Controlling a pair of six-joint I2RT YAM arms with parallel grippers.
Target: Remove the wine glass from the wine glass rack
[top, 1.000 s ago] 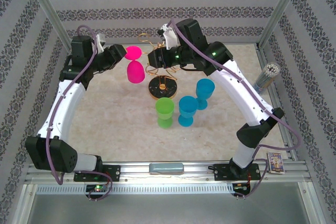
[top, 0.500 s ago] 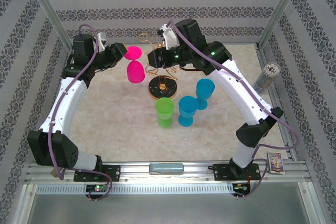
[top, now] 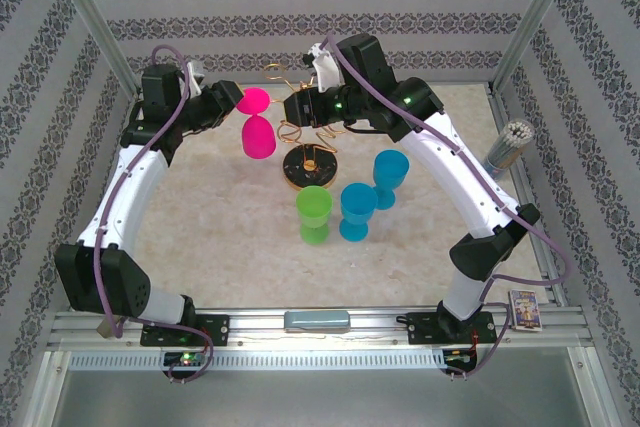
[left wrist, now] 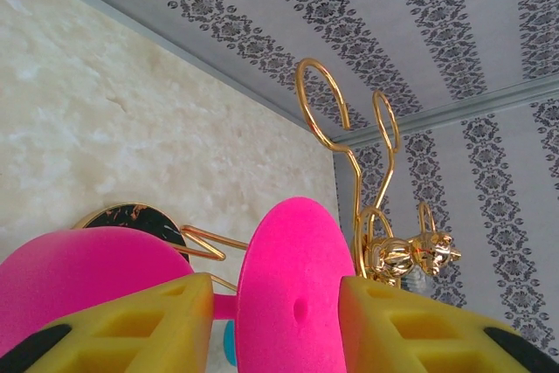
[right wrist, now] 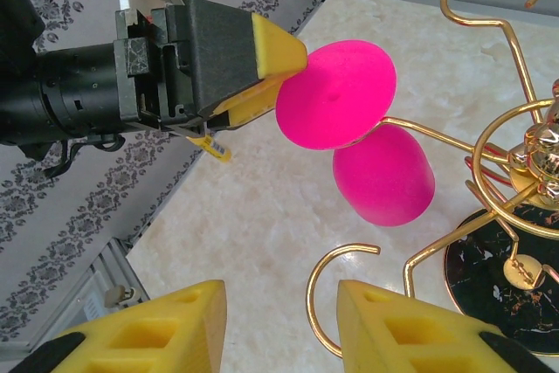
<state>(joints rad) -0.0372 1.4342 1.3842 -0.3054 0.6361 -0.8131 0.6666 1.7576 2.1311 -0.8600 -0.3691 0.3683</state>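
While the left pincer (left wrist: 275,307) is closing on the pink wine glass (left wrist: 288,277) at its stem, just beside the round foot, the glass hangs upside down with a gold arm of the rack (right wrist: 511,172) crossing between foot and bowl; it looks not yet free; the right pincer (right wrist: 279,312), wide and holding nothing, hovers by a lower hook (right wrist: 336,255); next, I judge, the glass must slide out along that arm, clear of the wire, above the worktop (top: 220,237).

Table (top: 200,217) bears rack (top: 308,169); three cups (top: 314,215); perhaps straws (top: 507,145).
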